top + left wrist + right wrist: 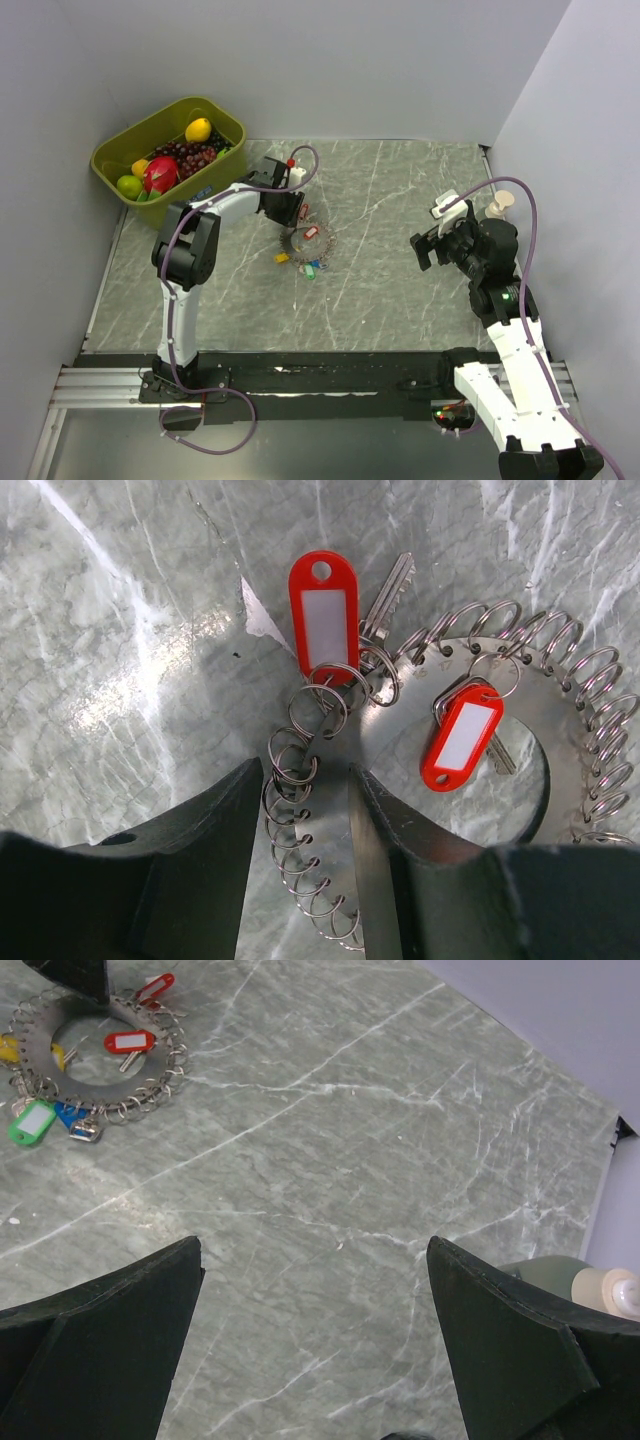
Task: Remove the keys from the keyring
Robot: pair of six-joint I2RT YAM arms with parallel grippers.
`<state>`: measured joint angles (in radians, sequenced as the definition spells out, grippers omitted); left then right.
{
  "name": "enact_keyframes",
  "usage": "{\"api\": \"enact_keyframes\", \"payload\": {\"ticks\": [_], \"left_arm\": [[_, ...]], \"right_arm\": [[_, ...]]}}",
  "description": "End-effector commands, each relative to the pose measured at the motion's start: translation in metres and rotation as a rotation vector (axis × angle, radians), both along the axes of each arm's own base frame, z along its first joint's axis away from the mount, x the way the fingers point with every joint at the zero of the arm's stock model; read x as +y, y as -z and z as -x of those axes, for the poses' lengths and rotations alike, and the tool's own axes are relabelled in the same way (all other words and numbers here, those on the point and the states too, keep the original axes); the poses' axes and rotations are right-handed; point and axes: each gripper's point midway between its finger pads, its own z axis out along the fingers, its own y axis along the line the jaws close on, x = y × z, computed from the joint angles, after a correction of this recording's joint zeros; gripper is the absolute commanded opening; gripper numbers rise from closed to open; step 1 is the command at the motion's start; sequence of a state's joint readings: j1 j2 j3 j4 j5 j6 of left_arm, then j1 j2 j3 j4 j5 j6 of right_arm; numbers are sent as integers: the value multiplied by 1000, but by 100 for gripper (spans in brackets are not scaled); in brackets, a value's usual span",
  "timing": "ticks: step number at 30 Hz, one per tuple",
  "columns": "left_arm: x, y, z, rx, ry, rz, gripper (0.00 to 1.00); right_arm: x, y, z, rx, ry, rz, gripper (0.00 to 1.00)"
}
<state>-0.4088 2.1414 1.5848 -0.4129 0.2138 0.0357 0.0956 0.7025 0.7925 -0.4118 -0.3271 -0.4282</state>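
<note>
The keyring point(530, 695) is a flat silvery metal ring with many small wire loops along its rim, lying on the table point(308, 247). Keys with red tags point(322, 610) point(462, 735) hang from it. Green point(32, 1122), blue and yellow tags show in the right wrist view. My left gripper point(305, 768) point(290, 212) straddles the ring's outer edge at its far-left side. One finger lies over the flat band, the other against the wire loops. My right gripper point(313, 1245) point(430, 245) hangs wide open over bare table to the right, holding nothing.
A green basket point(110, 160) of fruit stands at the back left, just behind the left arm. A pale bottle point(497, 208) stands by the right wall beside the right arm. Walls close in the table on three sides.
</note>
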Motion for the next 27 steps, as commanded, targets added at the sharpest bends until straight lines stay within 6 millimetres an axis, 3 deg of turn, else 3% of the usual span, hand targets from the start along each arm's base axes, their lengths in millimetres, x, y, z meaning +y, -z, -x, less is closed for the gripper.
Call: {"api": "enact_keyframes", "payload": {"ticks": [1, 16, 27], "left_arm": [[-7, -22, -11, -38, -9, 45, 47], [2, -40, -22, -70, -35, 79, 41], [-11, -41, -16, -36, 18, 135, 32]], "right_arm": [[0, -6, -1, -29, -3, -7, 100], [1, -4, -2, -21, -7, -4, 100], [2, -2, -3, -12, -11, -4, 100]]}}
